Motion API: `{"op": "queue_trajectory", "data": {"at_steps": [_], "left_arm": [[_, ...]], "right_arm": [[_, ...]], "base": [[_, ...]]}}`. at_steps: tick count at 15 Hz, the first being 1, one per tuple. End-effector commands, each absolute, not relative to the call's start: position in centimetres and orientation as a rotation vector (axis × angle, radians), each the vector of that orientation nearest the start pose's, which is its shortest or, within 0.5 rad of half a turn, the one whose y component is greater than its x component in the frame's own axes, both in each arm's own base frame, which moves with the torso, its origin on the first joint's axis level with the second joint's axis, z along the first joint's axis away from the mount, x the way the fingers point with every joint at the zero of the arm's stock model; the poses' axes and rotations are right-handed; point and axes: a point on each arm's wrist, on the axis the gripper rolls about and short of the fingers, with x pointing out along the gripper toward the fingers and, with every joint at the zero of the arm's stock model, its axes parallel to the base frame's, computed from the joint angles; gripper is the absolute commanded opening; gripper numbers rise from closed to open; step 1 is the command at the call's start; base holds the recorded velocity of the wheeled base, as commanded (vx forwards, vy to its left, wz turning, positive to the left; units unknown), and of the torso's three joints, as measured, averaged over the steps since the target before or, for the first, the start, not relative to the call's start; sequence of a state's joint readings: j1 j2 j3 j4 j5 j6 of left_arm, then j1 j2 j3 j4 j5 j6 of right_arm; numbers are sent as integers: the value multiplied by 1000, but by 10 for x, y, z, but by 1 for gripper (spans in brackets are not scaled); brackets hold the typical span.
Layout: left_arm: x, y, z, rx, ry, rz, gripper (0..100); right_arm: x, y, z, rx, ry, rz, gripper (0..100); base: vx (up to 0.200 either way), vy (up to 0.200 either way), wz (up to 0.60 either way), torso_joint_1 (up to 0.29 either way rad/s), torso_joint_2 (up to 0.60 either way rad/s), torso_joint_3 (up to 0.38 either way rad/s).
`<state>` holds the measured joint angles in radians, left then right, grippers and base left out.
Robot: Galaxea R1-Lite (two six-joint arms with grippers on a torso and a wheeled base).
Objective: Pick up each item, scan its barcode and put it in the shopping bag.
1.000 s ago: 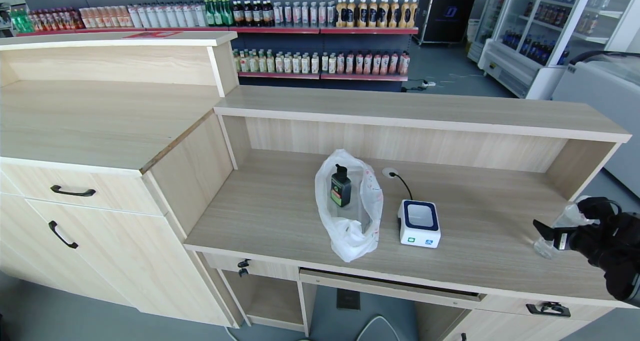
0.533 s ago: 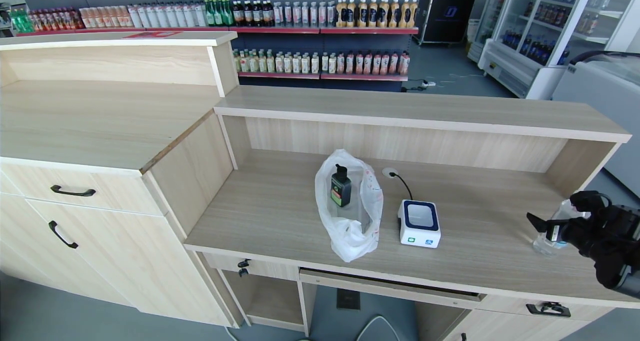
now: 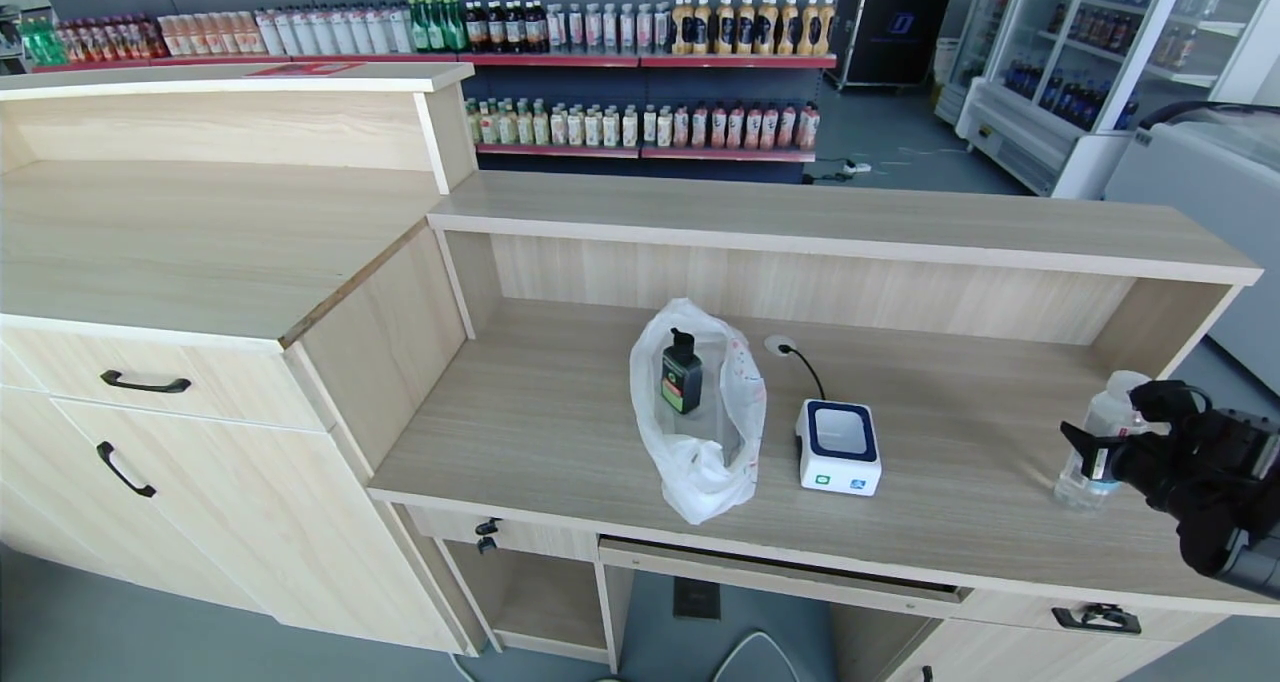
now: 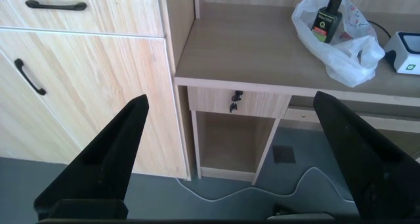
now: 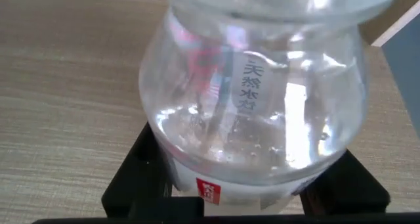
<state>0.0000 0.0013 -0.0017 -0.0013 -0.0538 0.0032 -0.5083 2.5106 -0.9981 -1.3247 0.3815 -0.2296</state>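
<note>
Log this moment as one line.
right gripper: holds upright water bottle | left gripper: open, empty | pump bottle: in shopping bag | scanner: beside bag

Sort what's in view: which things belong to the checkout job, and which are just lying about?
Job: water bottle in the right end effector, scanner, bag, dark bottle inside it.
Lying about: drink shelves, fridges, drawers.

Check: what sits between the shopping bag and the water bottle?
The scanner, just beside the shopping bag; beyond it, bare counter up to the water bottle. Head view shows it.
</note>
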Motion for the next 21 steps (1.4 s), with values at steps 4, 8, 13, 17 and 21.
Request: {"op": "queue_trajectory", "data": {"at_steps": [4,8,13,17,21], "left_arm": [[-23,-1,76,3,-2,-54,100],[-23,-1,76,3,-2,-54,100],[-23,-1,76,3,-2,-54,100],[-23,-1,76,3,-2,-54,100],[-23,-1,76,3,-2,-54,100]], "right_arm": [[382,-195,-2,-150,162,-95,0],[379,-173,54,30,150,-63,0],[335,-98,183,401,185,220,0],[287,-41,229,405,187,552,0],[239,14,263,407,217,771,0]], "base": [[0,0,0,0,0,0],[0,0,0,0,0,0],[0,0,0,0,0,0],[0,0,0,0,0,0],[0,0,0,0,0,0]]}}
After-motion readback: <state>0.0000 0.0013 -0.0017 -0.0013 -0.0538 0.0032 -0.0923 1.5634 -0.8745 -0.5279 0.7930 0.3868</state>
